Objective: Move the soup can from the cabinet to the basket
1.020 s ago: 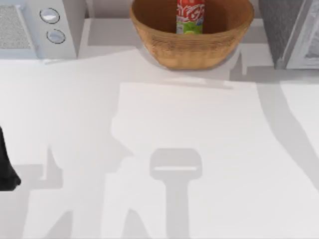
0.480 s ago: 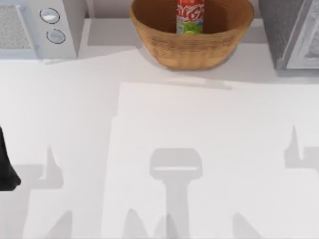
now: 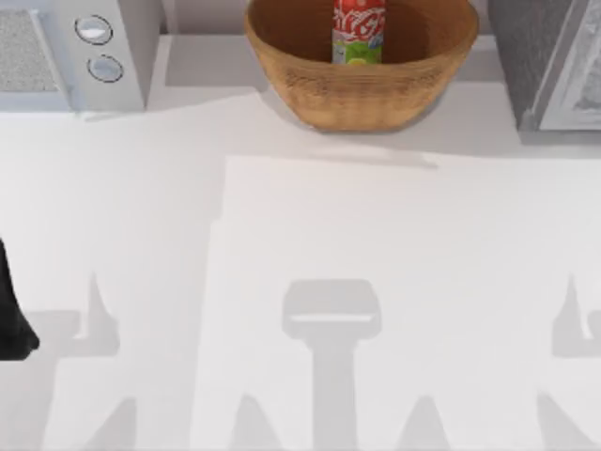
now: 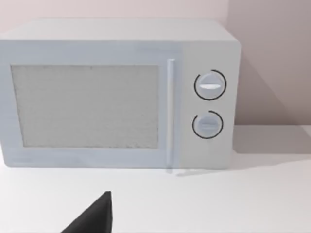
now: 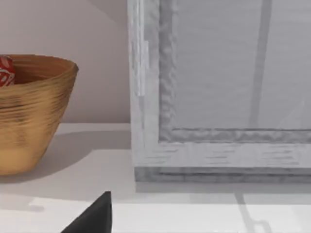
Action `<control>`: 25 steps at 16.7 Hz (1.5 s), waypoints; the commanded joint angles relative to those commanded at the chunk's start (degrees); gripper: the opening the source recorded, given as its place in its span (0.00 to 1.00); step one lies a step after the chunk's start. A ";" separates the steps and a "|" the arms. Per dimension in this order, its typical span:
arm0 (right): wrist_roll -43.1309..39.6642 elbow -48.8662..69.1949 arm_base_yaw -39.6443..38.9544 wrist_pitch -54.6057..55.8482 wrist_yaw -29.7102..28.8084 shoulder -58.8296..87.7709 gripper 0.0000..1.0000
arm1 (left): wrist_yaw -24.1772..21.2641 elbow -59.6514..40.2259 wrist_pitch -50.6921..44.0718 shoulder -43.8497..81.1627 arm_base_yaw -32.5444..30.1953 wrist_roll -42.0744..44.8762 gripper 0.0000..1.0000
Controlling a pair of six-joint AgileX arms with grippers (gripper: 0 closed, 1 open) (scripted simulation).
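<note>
Microwave [image 3: 70, 56] is sitting at the counter's [image 3: 310, 235] far left. Left arm [image 3: 14, 315] is idling at the left edge; pincer state: cannot tell. Soup can [image 3: 358, 33] is standing upright inside the wicker basket [image 3: 362, 89] at far centre. Cabinet [image 3: 545, 61] is standing far right.

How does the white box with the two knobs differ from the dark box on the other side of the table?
The microwave is smooth white with two round knobs and a mesh panel; the cabinet is dark speckled grey with a pale framed door. The microwave stands at the table's back left, the cabinet at its back right. Both are boxy and flank the basket.
</note>
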State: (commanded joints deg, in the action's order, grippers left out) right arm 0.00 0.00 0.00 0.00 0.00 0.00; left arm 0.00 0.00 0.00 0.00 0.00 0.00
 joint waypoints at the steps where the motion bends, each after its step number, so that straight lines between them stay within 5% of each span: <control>1: 0.00 0.00 0.00 0.00 0.00 0.00 1.00 | 0.00 0.00 0.00 0.00 0.00 0.00 1.00; 8: 0.16 1.97 4.98 6.01 5.21 6.45 1.00 | 0.00 0.00 0.00 0.00 0.00 0.00 1.00; 25: 1.55 19.82 55.11 65.35 54.56 83.86 1.00 | 0.00 0.00 0.00 0.00 0.00 0.00 1.00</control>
State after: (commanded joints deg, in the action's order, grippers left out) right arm 1.55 19.82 55.11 65.35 54.56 83.86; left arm 0.00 0.00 0.00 0.00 0.00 0.00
